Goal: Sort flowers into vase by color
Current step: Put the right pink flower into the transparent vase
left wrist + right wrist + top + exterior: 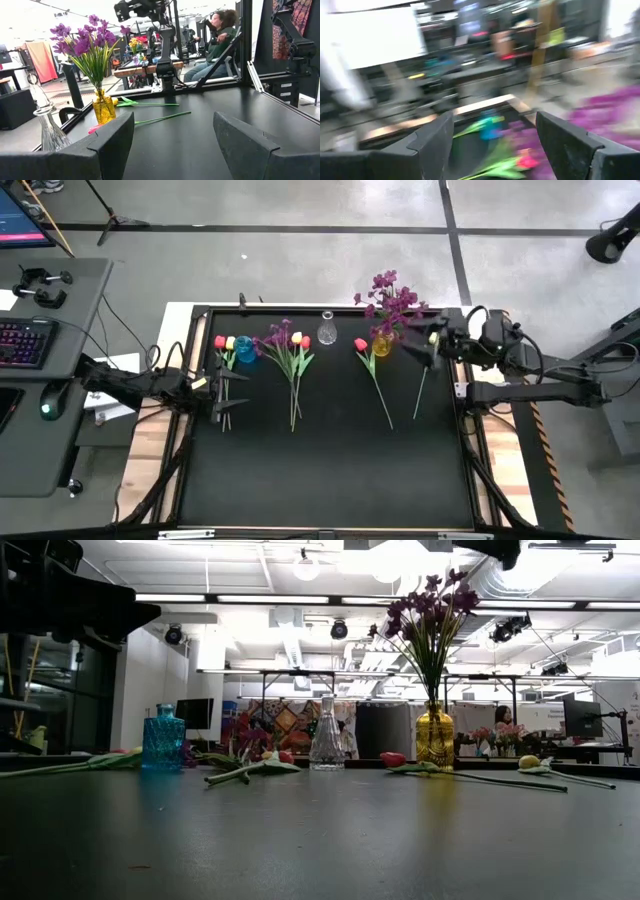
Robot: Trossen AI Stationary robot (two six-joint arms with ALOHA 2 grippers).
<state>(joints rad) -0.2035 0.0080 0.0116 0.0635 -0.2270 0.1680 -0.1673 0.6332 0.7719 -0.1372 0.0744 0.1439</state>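
Observation:
Three small vases stand near the table's far edge: a blue vase (245, 348) (163, 740), a clear vase (327, 330) (327, 735) and a yellow vase (383, 343) (434, 737). Purple sprigs (392, 300) (85, 42) stand in the yellow vase. On the table lie red and yellow tulips (224, 343), a mixed bunch (290, 340), a red tulip (360, 345) and a yellow tulip (432, 338) (530, 762). My left gripper (232, 390) (172, 135) is open at the table's left edge, over the left tulips' stems. My right gripper (408, 350) (495, 135) is open and raised, just right of the yellow vase.
A desk with a keyboard (25, 342) stands left of the table. A seated person (217, 37) shows beyond the table's right side in the left wrist view. Bare black tabletop (330, 470) fills the near half.

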